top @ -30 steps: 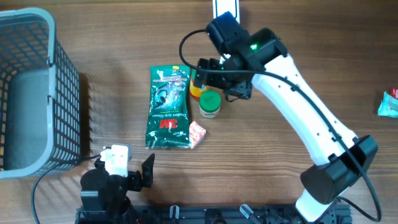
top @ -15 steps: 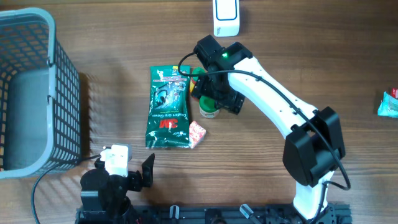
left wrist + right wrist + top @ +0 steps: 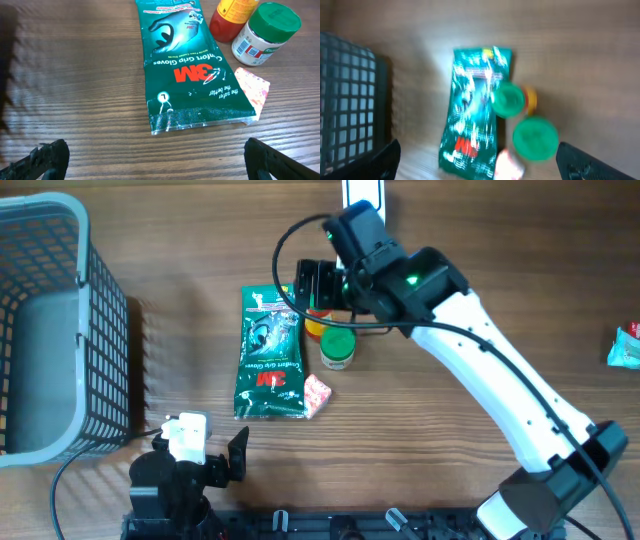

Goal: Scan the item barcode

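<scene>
A white jar with a green lid (image 3: 337,348) stands on the wooden table beside a yellow-and-red bottle (image 3: 315,327). A barcode label (image 3: 243,48) shows on the jar's side in the left wrist view. To their left a green 3M glove packet (image 3: 270,352) lies flat, with a small pink packet (image 3: 316,395) at its lower right corner. My right gripper (image 3: 312,283) hovers open over the bottle and the packet's top right corner, holding nothing; its view is blurred. My left gripper (image 3: 160,165) hovers open near the front edge, below the packet (image 3: 192,70).
A grey wire basket (image 3: 55,330) fills the left side. A white scanner-like device (image 3: 358,192) lies at the back edge, partly behind the right arm. A teal packet (image 3: 625,347) sits at the far right edge. The left arm's base (image 3: 175,485) is at the front.
The right arm dipped toward the jar and bottle half a second ago, then drew back up and left; its gripper stayed open. The items and the left arm have not moved.
</scene>
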